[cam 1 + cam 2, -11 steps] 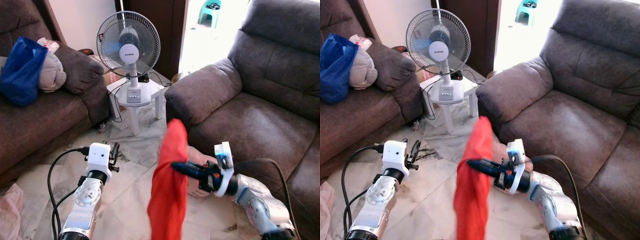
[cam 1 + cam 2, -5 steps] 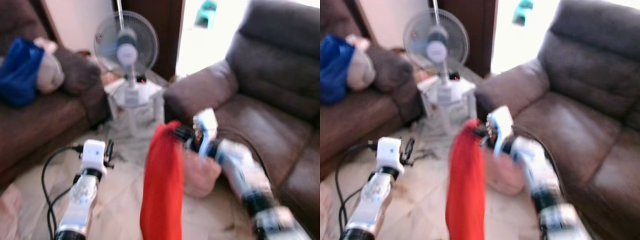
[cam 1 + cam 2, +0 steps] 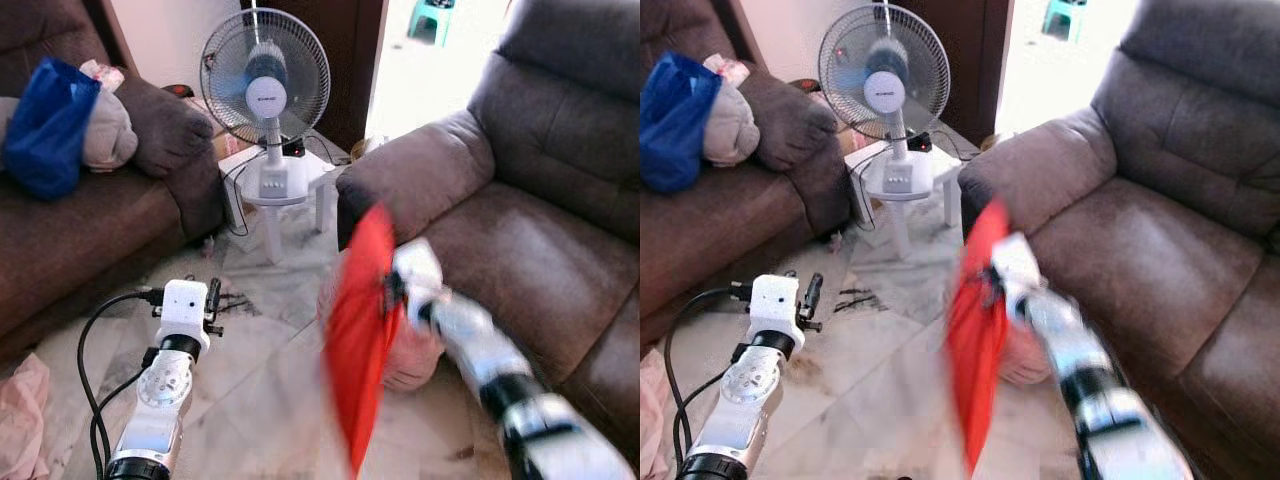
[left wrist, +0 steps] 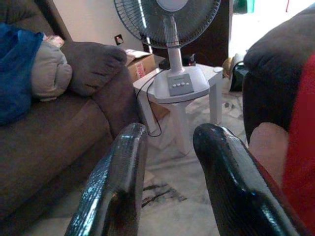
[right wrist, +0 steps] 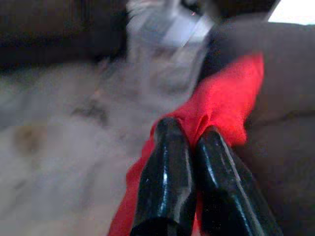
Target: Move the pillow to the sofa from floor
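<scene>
Change: right arm has swung down and toward the sofa [image 3: 520, 230] since a second ago, carrying the red pillow [image 3: 362, 320].
Right gripper [image 5: 189, 135]: fingers pinched together on the pillow's edge.
Pillow: hanging off the floor [image 3: 260, 370], beside the sofa front; blurred.
Left gripper [image 4: 170, 135]: fingers parted, holding nothing, aimed toward the fan [image 3: 265, 80].

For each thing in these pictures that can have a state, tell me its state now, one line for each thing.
red pillow: lifted off the floor, hanging from the right gripper, blurred.
right gripper: shut on the red pillow.
left gripper: open, holding nothing.
fan: upright on the small white table; cannot tell if it runs.
blue bag: lying on the left sofa.
right sofa: seat bare.
</scene>
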Motion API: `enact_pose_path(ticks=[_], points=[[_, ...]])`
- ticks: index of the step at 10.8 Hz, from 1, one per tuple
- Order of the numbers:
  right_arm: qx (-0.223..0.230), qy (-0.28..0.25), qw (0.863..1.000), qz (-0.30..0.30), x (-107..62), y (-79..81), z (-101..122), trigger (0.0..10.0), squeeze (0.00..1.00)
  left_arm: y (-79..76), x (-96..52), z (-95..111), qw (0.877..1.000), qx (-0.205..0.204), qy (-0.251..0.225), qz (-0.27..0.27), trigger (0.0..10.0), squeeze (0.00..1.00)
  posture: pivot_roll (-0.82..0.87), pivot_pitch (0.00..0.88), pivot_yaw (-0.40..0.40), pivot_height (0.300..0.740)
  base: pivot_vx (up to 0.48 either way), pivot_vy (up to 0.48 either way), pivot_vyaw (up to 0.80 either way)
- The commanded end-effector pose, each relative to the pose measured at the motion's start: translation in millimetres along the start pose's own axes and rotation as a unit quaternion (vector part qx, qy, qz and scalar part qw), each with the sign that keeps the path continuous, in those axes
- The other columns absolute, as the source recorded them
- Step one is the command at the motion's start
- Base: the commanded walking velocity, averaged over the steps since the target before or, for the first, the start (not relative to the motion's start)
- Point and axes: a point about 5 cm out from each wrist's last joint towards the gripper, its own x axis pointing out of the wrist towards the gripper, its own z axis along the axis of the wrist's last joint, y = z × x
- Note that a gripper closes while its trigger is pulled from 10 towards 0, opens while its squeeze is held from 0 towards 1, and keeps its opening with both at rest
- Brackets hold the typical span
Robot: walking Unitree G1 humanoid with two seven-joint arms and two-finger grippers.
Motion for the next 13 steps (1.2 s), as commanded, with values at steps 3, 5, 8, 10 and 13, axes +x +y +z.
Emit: enact_pose_path(ticks=[3,5,8,10,13], points=[[-0.120,-0.061,0.987,-0.088,2.1,-23.2,35.0,10.0,0.00,8.1,-1.3,-3.3,1.000,0.009,0.012,0.022,10.0,0.00,0.06,0.051,-0.019,0.740,0.000,0.000,0.00],[-0.178,0.002,0.967,-0.184,-11.2,-62.1,15.7,10.0,0.00,6.4,-0.2,-4.7,0.999,0.009,0.017,0.026,10.0,0.00,0.04,0.055,-0.018,0.740,0.000,0.000,0.00],[-0.238,0.024,0.948,-0.210,-17.2,-70.3,2.4,10.0,0.00,6.4,0.2,-6.1,0.999,0.010,0.021,0.030,10.0,0.00,0.04,0.055,-0.017,0.740,0.000,0.000,0.00],[-0.211,-0.014,0.963,-0.167,-11.6,-56.6,9.0,10.0,0.00,8.7,-0.7,-6.1,0.999,0.009,0.021,0.033,10.0,0.00,0.05,0.056,-0.021,0.740,0.000,0.000,0.00],[-0.051,-0.078,0.995,-0.039,-6.4,-29.5,10.3,10.0,0.00,7.0,-1.7,-6.0,0.999,-0.002,0.019,0.029,10.0,0.00,0.05,0.058,-0.024,0.740,0.000,0.000,0.00]])
